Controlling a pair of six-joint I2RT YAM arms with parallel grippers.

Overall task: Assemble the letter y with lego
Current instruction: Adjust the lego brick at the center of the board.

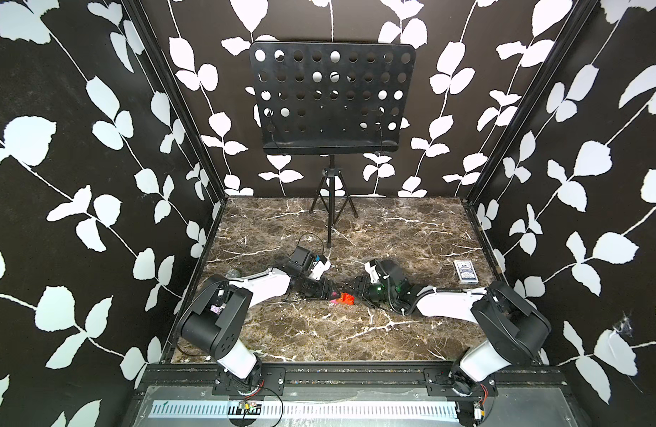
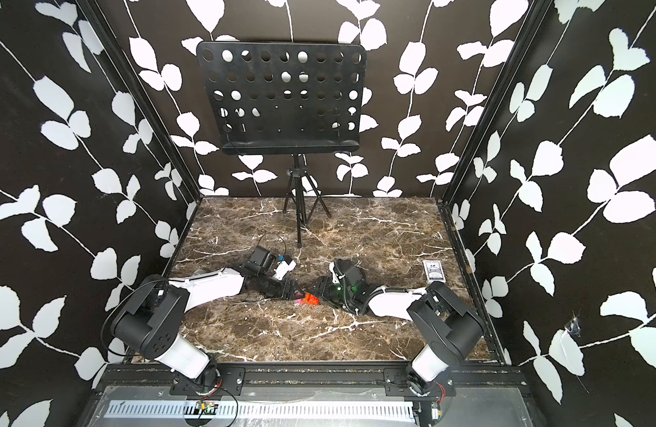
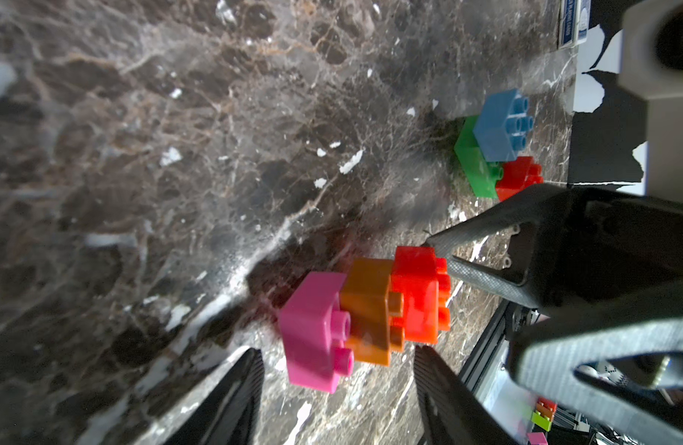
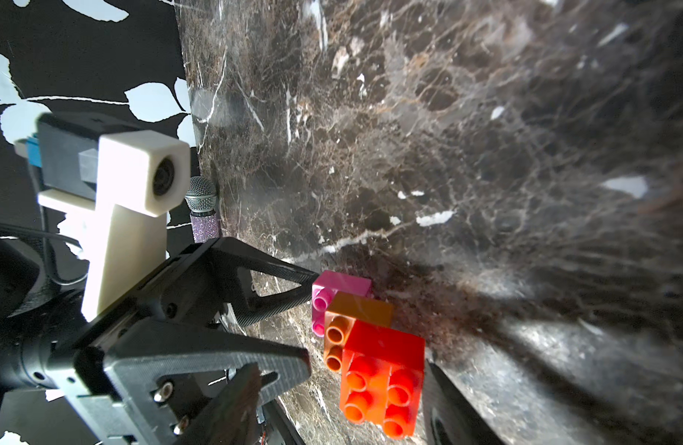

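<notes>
The stem (image 3: 370,312), three stepped bricks in pink, brown-orange and orange-red, lies on its side on the worktop (image 3: 178,154), well apart from the box (image 3: 572,23). The green bar (image 3: 474,165), carrying a blue brick (image 3: 501,127) and a red brick (image 3: 519,179), lies unjoined between stem and box. The stem's long axis runs from the left fingers (image 3: 236,393) to the right fingers (image 4: 447,408), with its studs facing across that line. Both pairs stand apart and clamp nothing. A squeeze on the staggered bricks may lever a joint open or skid the stem, and the crowded tips could clash.
</notes>
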